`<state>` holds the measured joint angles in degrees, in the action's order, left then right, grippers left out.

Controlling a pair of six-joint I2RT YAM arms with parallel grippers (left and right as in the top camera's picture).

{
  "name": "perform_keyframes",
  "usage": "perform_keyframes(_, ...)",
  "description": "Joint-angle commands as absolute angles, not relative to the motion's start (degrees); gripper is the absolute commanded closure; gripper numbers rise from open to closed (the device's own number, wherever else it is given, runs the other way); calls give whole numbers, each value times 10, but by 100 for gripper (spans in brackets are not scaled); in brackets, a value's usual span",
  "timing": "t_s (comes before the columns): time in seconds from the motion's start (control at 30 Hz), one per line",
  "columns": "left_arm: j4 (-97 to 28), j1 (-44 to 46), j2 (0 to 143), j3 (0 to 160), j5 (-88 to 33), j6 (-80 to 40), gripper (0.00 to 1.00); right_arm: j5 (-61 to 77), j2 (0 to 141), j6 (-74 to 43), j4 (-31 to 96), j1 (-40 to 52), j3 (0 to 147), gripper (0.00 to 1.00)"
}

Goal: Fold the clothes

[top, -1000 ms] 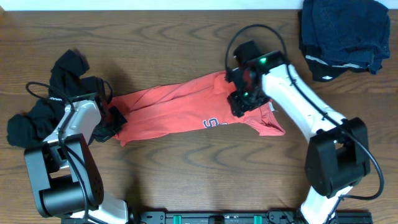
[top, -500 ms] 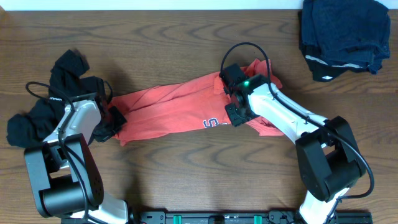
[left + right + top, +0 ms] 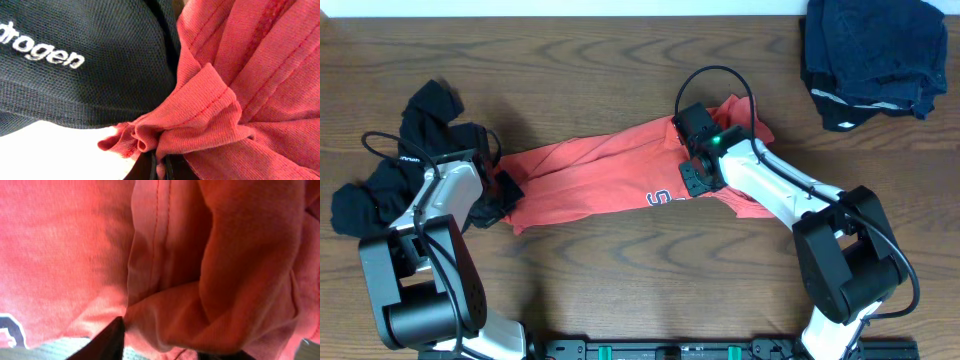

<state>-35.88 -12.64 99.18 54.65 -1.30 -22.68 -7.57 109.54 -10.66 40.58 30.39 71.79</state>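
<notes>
The shirt [image 3: 590,175] lies crumpled lengthwise across the middle of the desk [image 3: 620,280]. The black garment [image 3: 415,140] is heaped by the left edge, just beside the shirt's left end. The left claw [image 3: 502,190] is clamped on a bunched hem at that end. Its wrist view shows black cloth right against the pinch, so 1 risk is that a pull drags the black garment along or tangles the 2 pieces. The right claw [image 3: 697,178] is buried in a thick fold near the shirt's right end, with red cloth filling its view; whether it has bitten down I cannot tell. If it catches several layers, or only the top 1, a lift would likely twist the shirt instead of spreading it flat. With 1 end pinned, a hard pull from the right could also tug the hem out of the left claw.
</notes>
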Motion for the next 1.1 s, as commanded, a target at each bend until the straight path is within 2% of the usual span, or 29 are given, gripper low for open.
perform_keyframes(0.0,-359,-129,1000,538,-4,-231,94,-84,1084,-126,395,307,710,67)
perform_keyframes(0.13,-358,-129,1000,538,-4,-231,94,-89,1084,-133,394,307,710,89)
perform_keyframes(0.17,-359,-129,1000,538,-4,-231,94,-91,1084,-137,397,307,710,99)
perform_keyframes(0.33,-359,-129,1000,538,-4,-231,94,-101,1063,-150,446,303,728,99)
perform_keyframes(0.57,-358,-129,1000,538,-4,-232,94,-101,1007,-116,551,277,827,99)
perform_keyframes(1.07,-359,-129,1000,538,-4,-231,94,-121,1051,-93,449,205,838,99)
